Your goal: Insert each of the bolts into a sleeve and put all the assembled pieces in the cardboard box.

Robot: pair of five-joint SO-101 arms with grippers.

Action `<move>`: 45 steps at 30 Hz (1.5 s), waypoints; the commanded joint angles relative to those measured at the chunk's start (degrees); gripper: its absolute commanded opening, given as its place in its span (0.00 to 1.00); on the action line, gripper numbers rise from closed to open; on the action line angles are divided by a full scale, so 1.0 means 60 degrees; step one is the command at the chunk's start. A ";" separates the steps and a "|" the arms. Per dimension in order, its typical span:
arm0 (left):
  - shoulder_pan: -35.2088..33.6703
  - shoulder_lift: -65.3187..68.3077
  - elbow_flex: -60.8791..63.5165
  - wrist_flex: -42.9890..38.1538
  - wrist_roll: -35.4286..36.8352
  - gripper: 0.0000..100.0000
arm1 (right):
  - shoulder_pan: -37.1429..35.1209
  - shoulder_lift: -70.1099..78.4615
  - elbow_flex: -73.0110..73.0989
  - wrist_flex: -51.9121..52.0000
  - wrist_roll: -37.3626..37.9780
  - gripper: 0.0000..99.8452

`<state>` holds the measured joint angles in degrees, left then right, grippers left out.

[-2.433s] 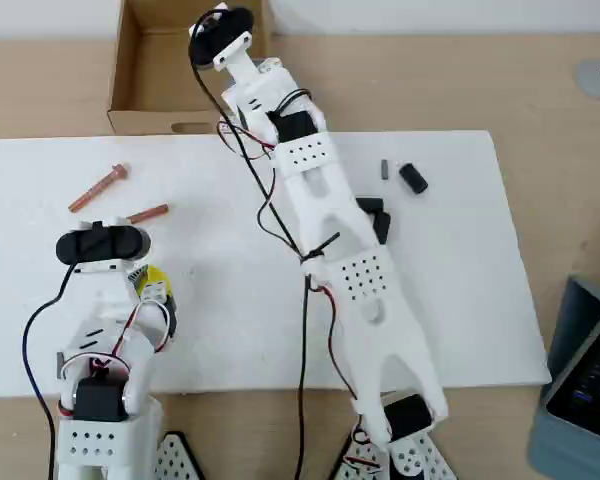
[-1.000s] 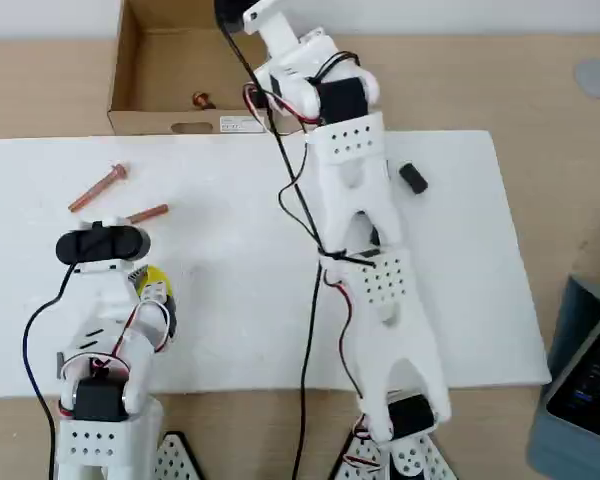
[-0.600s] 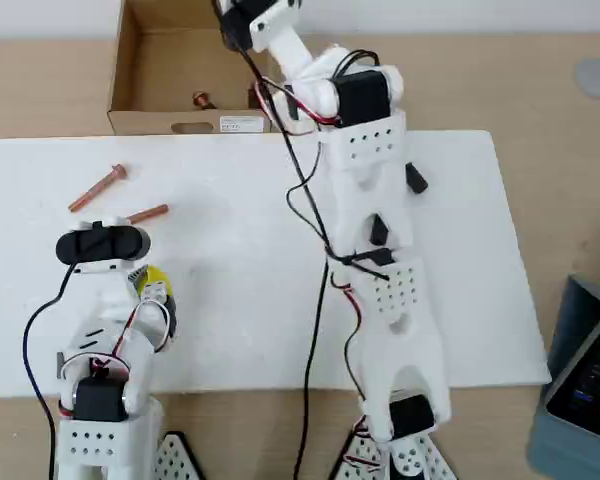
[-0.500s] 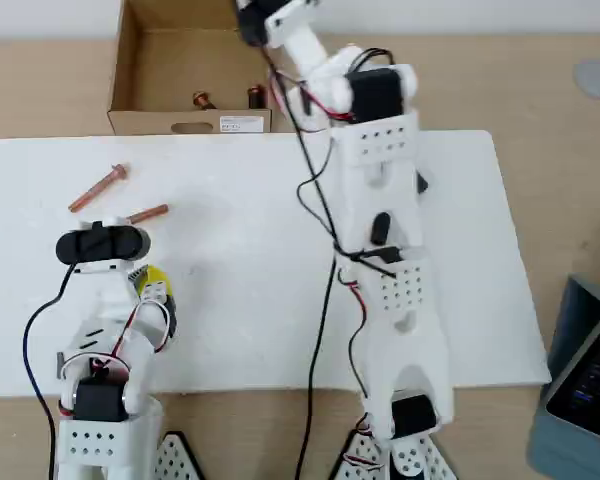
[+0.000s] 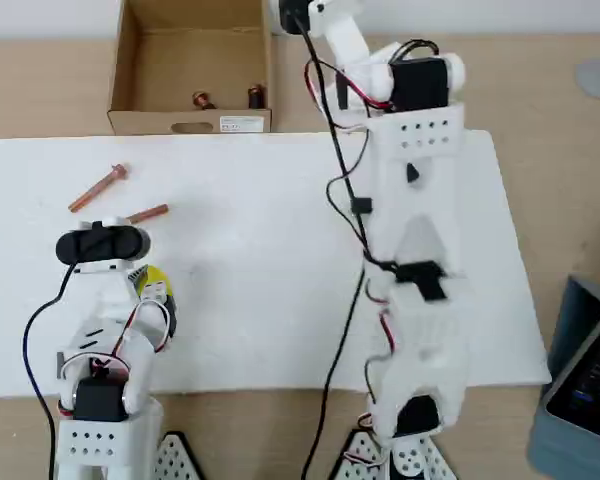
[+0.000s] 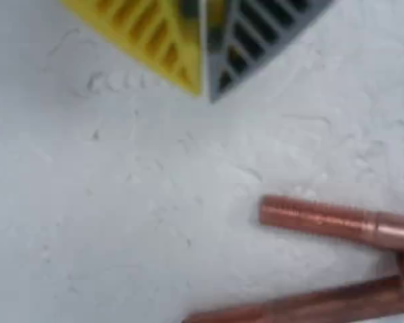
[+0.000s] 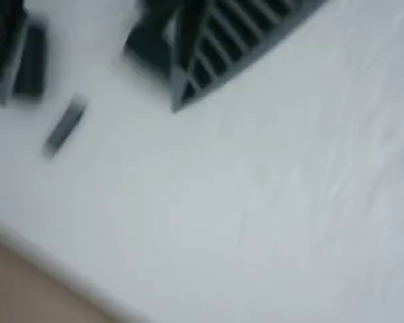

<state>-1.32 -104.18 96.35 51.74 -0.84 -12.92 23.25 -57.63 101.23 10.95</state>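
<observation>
**At least three bolts outstanding; both tools empty**

Two assembled pieces (image 5: 202, 100) (image 5: 255, 97) lie in the cardboard box (image 5: 115, 80). At least three bolts (image 5: 98, 188) (image 5: 148, 213) lie on the white mat (image 5: 240, 300), on the desk (image 5: 540, 90).

My left tool (image 6: 204, 84) is closed on nothing and hangs just above the mat, near the nearest bolt's threaded end. My right tool (image 7: 178, 94) appears open and empty, near the dark sleeves (image 7: 28, 60) and a small grey piece (image 7: 64, 124).

Risks, in my judgement:
- Lowering the left tool while closed would push the bolt, which would probably roll.
- The right arm hides the sleeves from overhead, so a misaimed reach could knock one toward the mat's edge.
</observation>
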 commanded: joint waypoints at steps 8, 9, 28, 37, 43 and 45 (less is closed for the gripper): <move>-0.0088 -0.0051 0.0103 0.0000 0.0000 0.00 | 0.0872 -0.2938 0.5795 0.0176 -0.1773 0.18; -0.0088 -0.0051 0.0103 0.0000 0.0000 0.00 | 0.0916 -0.2938 0.6073 0.0147 -0.1919 0.18; -0.0103 -0.0051 0.0103 0.0015 0.0000 0.00 | 0.1267 0.0432 0.6498 -0.1011 -0.2256 0.18; -0.0103 -0.0051 0.0103 0.0015 0.0000 0.00 | 0.1487 0.1824 0.5414 -0.1011 -0.2212 0.18; -0.0103 -0.0051 0.0103 0.0015 0.0000 0.00 | 0.1458 0.2703 0.4637 -0.1026 -0.2256 0.18; -0.0103 -0.0051 0.0103 0.0015 0.0000 0.00 | 0.1458 0.2967 0.4447 -0.0982 -0.2256 0.18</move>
<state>-1.32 -104.18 96.35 51.74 -0.84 -4.66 40.40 -27.21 95.69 -2.15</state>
